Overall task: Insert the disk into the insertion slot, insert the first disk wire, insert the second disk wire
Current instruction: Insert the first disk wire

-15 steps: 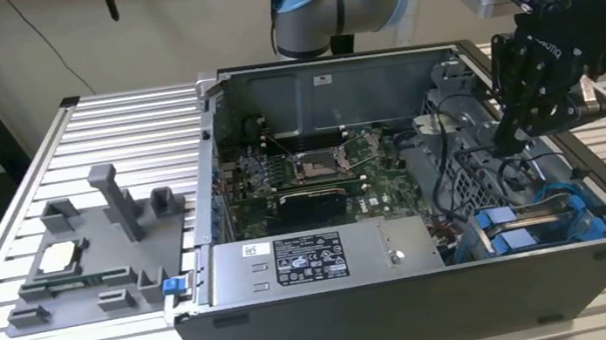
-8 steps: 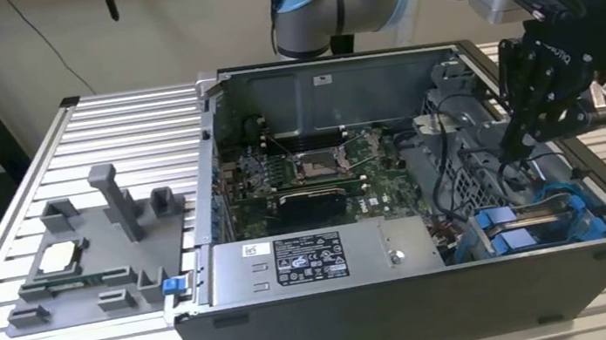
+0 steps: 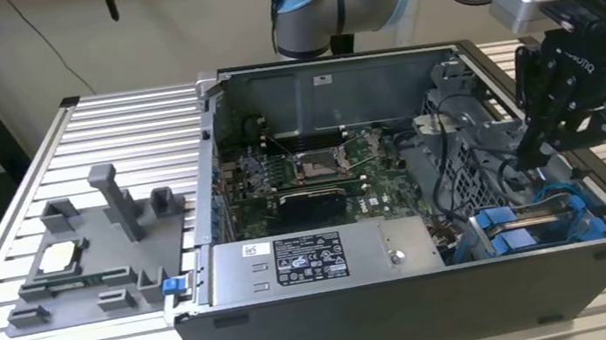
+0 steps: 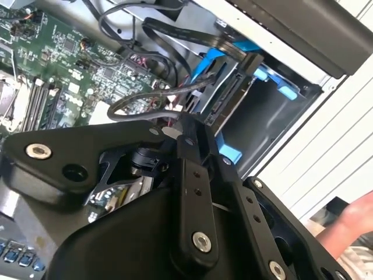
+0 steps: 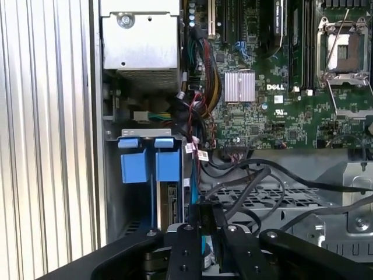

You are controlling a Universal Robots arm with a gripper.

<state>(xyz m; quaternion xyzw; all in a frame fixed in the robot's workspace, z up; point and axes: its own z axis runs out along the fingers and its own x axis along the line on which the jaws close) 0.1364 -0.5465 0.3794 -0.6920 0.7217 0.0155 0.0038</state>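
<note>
The disk sits on edge in the insertion slot at the case's front corner on the exterior view's right, its blue carrier tabs facing out. My gripper reaches down into the case right beside it. In the first wrist view the gripper is closed around a black disk wire connector, and a thin blue wire runs down to it. In the second wrist view a flat black wire ends in a connector at the disk's edge, just beyond my fingertips.
A grey labelled power-supply box lies along the case's near side. The motherboard fills the case floor, with loose cable bundles near the drive bay. A grey fixture stands on the slatted table. A person's hand is beside the case.
</note>
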